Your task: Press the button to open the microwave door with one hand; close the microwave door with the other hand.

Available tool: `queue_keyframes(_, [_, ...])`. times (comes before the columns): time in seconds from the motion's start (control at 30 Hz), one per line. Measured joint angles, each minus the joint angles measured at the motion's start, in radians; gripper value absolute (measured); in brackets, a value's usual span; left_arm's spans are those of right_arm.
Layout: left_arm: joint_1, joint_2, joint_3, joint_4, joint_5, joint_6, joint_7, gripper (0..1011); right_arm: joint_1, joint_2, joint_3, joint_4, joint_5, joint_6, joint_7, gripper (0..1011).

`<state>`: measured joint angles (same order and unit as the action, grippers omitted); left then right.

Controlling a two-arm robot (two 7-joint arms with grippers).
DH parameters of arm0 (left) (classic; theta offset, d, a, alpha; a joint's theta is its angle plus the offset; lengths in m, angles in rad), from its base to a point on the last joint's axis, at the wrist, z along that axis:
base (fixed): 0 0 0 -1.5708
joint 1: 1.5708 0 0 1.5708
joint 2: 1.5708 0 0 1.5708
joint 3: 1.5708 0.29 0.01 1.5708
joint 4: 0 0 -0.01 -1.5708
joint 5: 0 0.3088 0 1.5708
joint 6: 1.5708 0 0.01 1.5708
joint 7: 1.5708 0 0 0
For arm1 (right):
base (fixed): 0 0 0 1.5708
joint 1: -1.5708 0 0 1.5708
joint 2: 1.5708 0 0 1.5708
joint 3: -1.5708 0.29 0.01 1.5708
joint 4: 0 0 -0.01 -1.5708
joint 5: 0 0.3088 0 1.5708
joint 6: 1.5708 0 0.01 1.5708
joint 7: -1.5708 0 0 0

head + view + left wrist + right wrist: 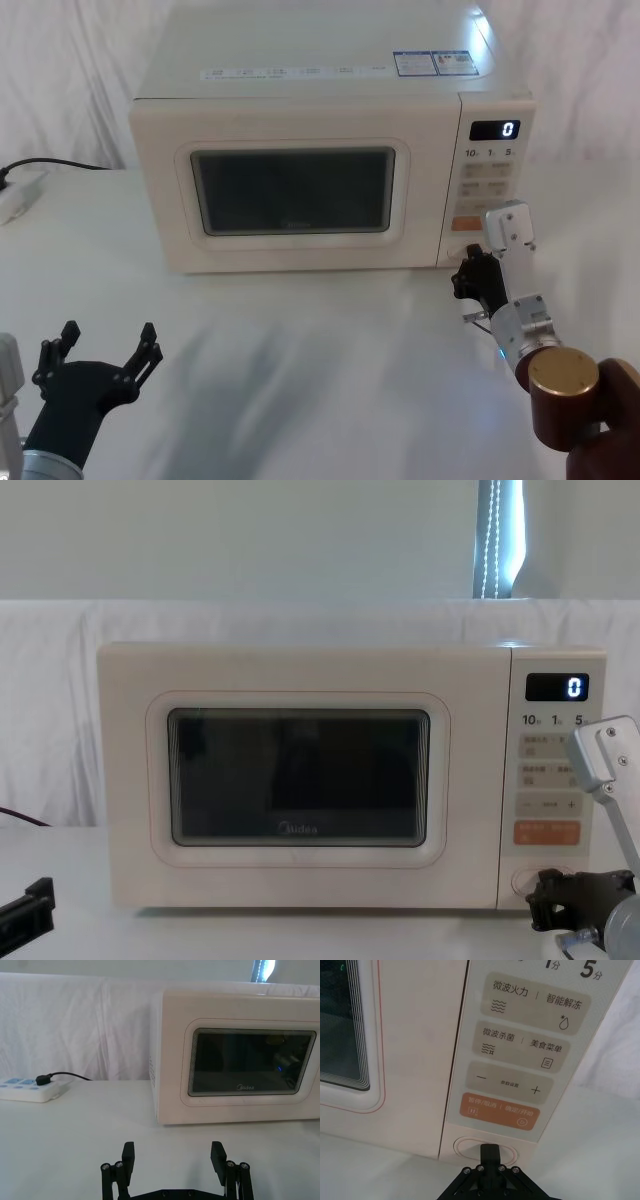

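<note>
Low on the control panel (520, 1060), under the orange key (500, 1111), sits the button (470, 1149), a wide oval with its long axis running across the microwave's front. Its right part is hidden behind the right gripper (490, 1152), whose jaws are closed together into one black tip that meets the button's face; whether it presses or merely touches is hard to make out. In the head view the button (458, 252) is a faint patch just beside that gripper (470, 270), and in the chest view the button (524, 880) is partly covered by the gripper (545, 895).

Left of the panel, the door (290, 190) lies flat and shut against the microwave's front, facing the robot, its long axis level. The dark window (298, 777) hides the inside, and the "Midea" logo (244, 1088) sits low on the glass. The panel's display (557, 687) reads 0.

Well in front of the door and off toward its left end, the left gripper (105, 350) hovers over the table (300, 360), jaws spread wide and holding nothing; the left wrist view shows the gripper (172, 1157) pointing at the door (175, 1080). Left of the microwave, a power strip (27, 1089) lies on the table with a black plug in it.
</note>
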<state>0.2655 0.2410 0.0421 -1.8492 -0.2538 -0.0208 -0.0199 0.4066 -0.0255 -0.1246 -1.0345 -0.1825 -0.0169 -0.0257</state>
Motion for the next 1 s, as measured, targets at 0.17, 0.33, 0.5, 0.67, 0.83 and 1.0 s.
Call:
queue_keyframes(0.17, [0.0,0.0,0.0,0.0,0.0,0.0,0.0,1001,0.003,-0.002,0.003,0.008,-0.002,0.001,-0.001,0])
queue_keyframes(0.33, [0.0,0.0,0.0,0.0,0.0,0.0,0.0,1001,0.008,-0.002,0.006,0.017,-0.002,0.0,-0.002,0])
queue_keyframes(0.5, [0.0,0.0,0.0,0.0,0.0,0.0,0.0,1001,0.012,-0.003,0.009,0.023,-0.002,-0.001,-0.002,0])
queue_keyframes(0.67, [0.0,0.0,0.0,0.0,0.0,0.0,0.0,1001,0.017,-0.003,0.011,0.03,-0.002,-0.005,-0.002,0])
queue_keyframes(0.83, [0.0,0.0,0.0,0.0,0.0,0.0,0.0,1001,0.026,-0.004,0.012,0.044,-0.002,-0.011,-0.002,0])
queue_keyframes(1.0, [0.0,0.0,0.0,0.0,0.0,0.0,0.0,1001,0.038,-0.006,0.012,0.062,-0.001,-0.017,-0.001,0])
